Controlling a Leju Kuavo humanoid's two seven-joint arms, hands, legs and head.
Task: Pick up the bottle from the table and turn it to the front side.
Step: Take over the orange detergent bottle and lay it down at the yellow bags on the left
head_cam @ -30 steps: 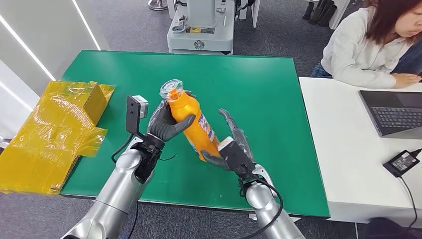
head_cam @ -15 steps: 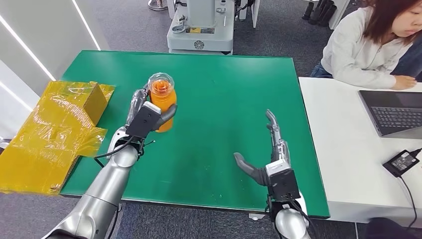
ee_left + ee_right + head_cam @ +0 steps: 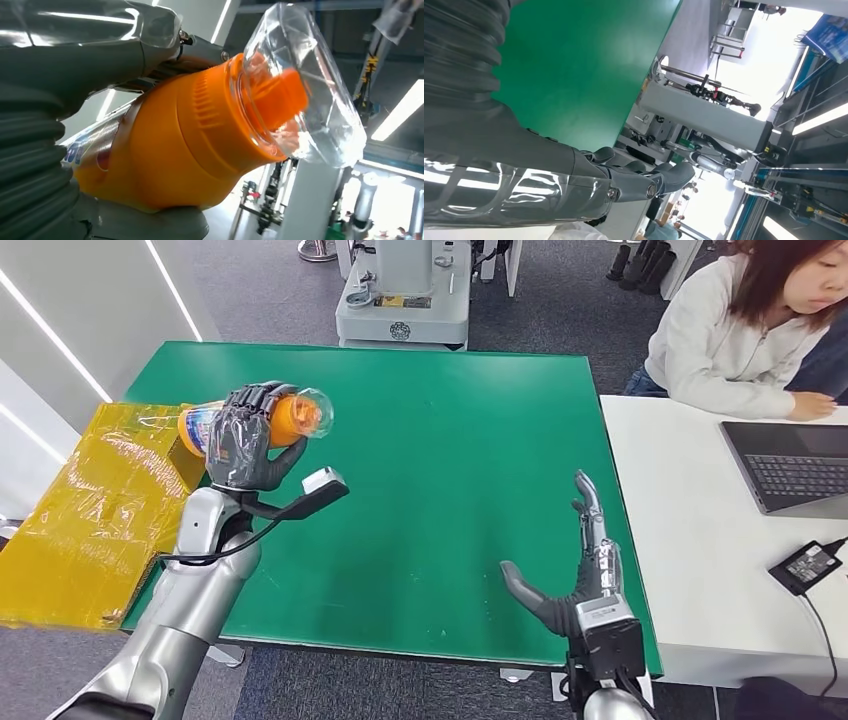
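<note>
Gripping the glossy orange bottle [image 3: 285, 418] sideways, left hand [image 3: 240, 442] dark fingers [image 3: 245, 405] wrapped

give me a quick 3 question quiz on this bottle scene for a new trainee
1. Which robot hand holds the orange bottle?
A. left
B. right
C. both

2. True or false: the bottle stands upright on the green table.

3. Fill in: the right robot hand holds ______.

Key
1. A. The left robot hand grips the bottle around its body.
2. False. It is held off the table, lying roughly on its side, with its clear cap pointing toward the robot's right.
3. Nothing. Its fingers are spread apart over the table's near edge.
</note>
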